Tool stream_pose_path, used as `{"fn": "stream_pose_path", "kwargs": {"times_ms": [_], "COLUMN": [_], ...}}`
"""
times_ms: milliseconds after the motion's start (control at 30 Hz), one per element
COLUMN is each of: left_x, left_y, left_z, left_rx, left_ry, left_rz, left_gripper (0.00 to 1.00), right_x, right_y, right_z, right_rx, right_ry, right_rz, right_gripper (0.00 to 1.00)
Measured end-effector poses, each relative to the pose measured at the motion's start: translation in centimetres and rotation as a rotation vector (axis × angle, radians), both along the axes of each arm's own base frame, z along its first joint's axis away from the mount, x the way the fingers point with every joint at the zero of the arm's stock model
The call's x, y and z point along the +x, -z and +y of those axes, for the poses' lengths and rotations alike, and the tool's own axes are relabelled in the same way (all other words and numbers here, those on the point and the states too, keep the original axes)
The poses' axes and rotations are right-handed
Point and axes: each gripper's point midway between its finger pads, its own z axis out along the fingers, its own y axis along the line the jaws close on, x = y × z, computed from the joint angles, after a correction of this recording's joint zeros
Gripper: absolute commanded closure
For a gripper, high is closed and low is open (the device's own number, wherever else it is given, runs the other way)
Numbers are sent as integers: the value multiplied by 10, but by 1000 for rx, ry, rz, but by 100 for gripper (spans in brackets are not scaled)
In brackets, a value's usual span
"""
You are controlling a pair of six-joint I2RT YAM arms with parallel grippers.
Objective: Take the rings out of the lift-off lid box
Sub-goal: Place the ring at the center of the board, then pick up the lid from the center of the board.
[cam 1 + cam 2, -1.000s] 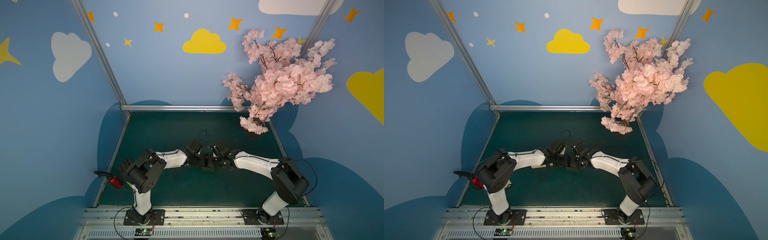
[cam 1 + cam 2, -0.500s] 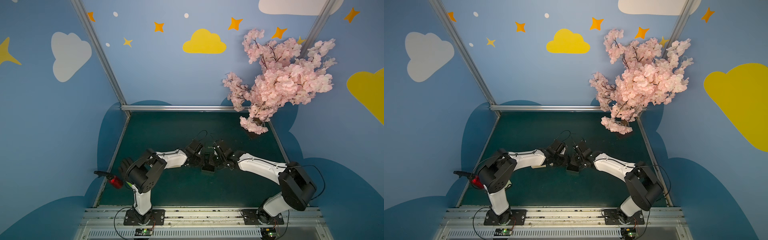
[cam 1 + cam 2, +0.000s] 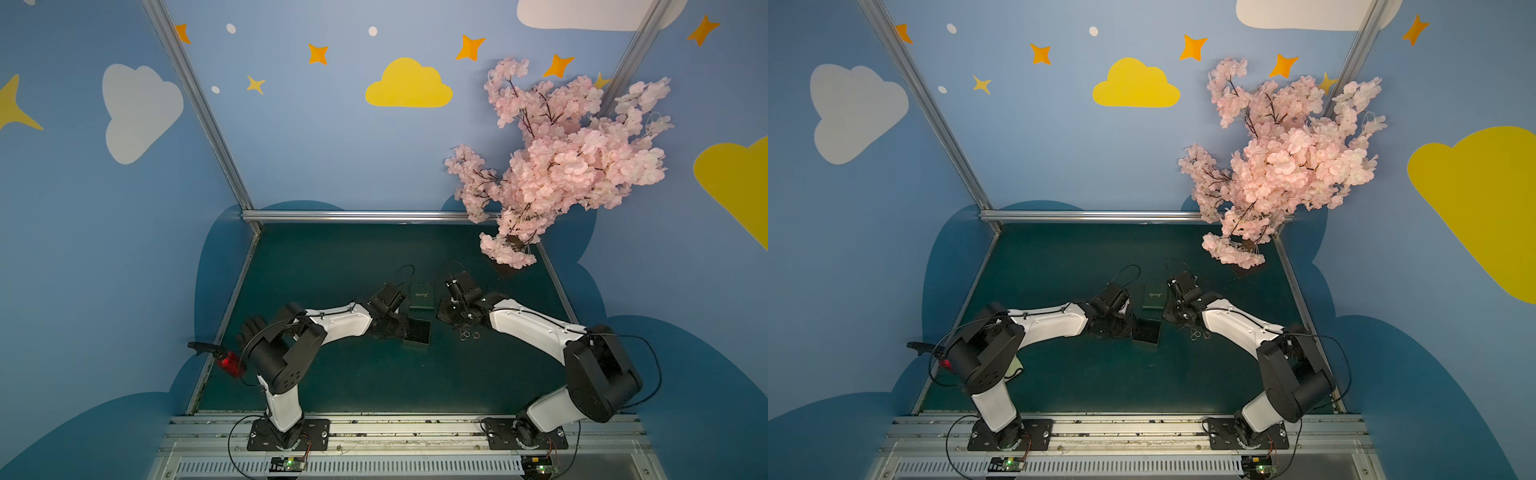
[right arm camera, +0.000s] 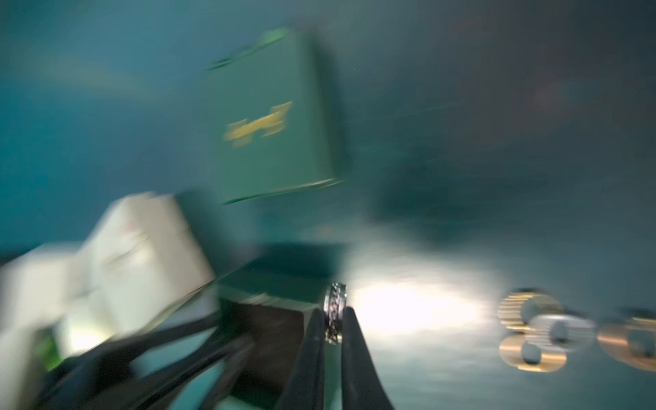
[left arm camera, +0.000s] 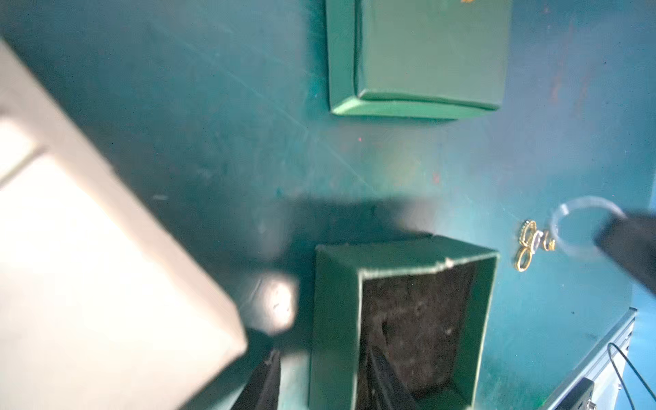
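Swinging clear of the middle, where both arms crowded over the box a second ago, the right claw (image 4: pixel 333 321) now carries a ring (image 4: pixel 334 305) pinched between its tips. It is out past the rim of the open box (image 3: pixel 417 332), heading toward the loose rings (image 3: pixel 468 333) clustered on the bench (image 3: pixel 332 374) just beside that arm. The lid (image 3: pixel 422 296) sits apart, behind the box. The left claw (image 5: pixel 323 355) stands narrow astride one box wall; whether it is clamping, I cannot tell. No ring shows on the visible part of the dark lining. These bands look feather-light, hard and slick, likely to squirt from a loose pinch or roll away if dropped on edge. The soundest hold seems the one seen here: tips pressing the ring's two flat sides.
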Motion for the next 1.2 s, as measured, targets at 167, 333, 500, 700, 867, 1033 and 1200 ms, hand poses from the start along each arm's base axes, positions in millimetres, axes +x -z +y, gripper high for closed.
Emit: {"fn": "stream_pose_path", "kwargs": {"times_ms": [167,333,500,700,867,1033,1200], "left_x": [-2,-11,-9,-8,-14,-14,-11], "left_y": [-10,-16,-31,-38,-50,-55,-56], "left_z": [-2,3,7,12,30,50,67], "left_rx": [-13,-15,-21,-5,11,47,78], "left_ry": [5,9,-1,2,-11,-35,-65], "left_rz": [-25,-37,-85,-122,-178,-229,-259], "left_gripper": [56,56,56,46,25,8,3], "right_x": [2,6,1,-7,-3,20,47], "right_y": [19,27,33,25,-7,-25,-7], "right_z": [-27,-43,-51,-37,-18,14,40], "right_rx": [-153,-305,-402,-400,-267,-173,-171], "right_ry": [9,-17,-43,-93,-117,-168,-208], "right_rz": [87,141,178,163,62,11,31], "right_gripper": [99,97,71,15,8,8,8]}}
